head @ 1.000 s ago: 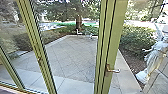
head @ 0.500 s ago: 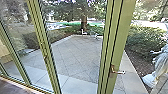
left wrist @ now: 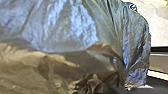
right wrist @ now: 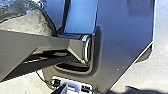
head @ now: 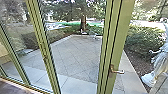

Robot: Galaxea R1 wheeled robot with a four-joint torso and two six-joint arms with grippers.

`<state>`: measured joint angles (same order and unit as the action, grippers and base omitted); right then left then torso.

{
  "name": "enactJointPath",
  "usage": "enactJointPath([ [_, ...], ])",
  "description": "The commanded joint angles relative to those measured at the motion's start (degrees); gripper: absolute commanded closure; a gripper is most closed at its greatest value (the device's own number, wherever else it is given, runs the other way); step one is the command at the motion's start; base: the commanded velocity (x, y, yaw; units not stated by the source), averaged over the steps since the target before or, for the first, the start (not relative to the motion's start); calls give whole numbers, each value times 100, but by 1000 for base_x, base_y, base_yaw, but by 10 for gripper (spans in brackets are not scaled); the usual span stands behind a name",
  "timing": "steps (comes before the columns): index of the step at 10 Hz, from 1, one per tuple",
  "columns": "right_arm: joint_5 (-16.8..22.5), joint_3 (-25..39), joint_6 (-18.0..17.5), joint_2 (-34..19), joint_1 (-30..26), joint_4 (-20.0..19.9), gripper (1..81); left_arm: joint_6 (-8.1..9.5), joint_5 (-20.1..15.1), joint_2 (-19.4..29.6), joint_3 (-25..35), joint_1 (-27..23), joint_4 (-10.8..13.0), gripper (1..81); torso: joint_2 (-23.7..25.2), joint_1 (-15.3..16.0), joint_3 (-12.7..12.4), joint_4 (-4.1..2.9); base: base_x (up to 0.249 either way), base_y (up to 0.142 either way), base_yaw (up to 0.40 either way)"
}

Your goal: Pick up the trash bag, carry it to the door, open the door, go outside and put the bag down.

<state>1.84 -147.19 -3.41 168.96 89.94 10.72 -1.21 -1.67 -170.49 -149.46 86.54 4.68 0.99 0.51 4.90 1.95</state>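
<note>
Since the view swung slightly left, the robot's likely aligning with the door handle (head: 118,71), trash bag (left wrist: 72,30) near left wrist, can't tell either gripper's opening or hold.

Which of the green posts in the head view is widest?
The rightmost post: it is clearly broader than the other posts to its left, and a lever handle juts from it.

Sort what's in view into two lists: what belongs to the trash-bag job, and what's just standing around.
Part of the job:
- plastic trash bag
- green-framed glass door
- its lever handle
- paved yard outside

Just around:
- pale statue
- tree trunk
- shrubs by the paving
</note>
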Motion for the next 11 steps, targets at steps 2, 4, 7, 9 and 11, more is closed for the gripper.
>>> enactJointPath([
  [2,334,51,-45,-27,-182,-34,10,24,-369,-12,22,-203,-29,811,0,-2,0,0,0,0,0],
  [4,326,138,-45,-96,-147,-34,10,33,-378,23,22,-203,-29,811,0,-2,0,0,0,0,0],
  [7,334,121,-45,-114,-112,-34,10,24,-369,14,22,-211,-20,811,0,-2,0,0,0,0,0],
  [9,326,113,-45,-114,-112,-26,10,24,-369,23,22,-203,-20,811,0,-2,0,0,0,0,0],
  [11,326,113,-45,-106,-112,-26,10,15,-369,23,22,-203,-20,811,0,-2,0,0,0,0,0],
])
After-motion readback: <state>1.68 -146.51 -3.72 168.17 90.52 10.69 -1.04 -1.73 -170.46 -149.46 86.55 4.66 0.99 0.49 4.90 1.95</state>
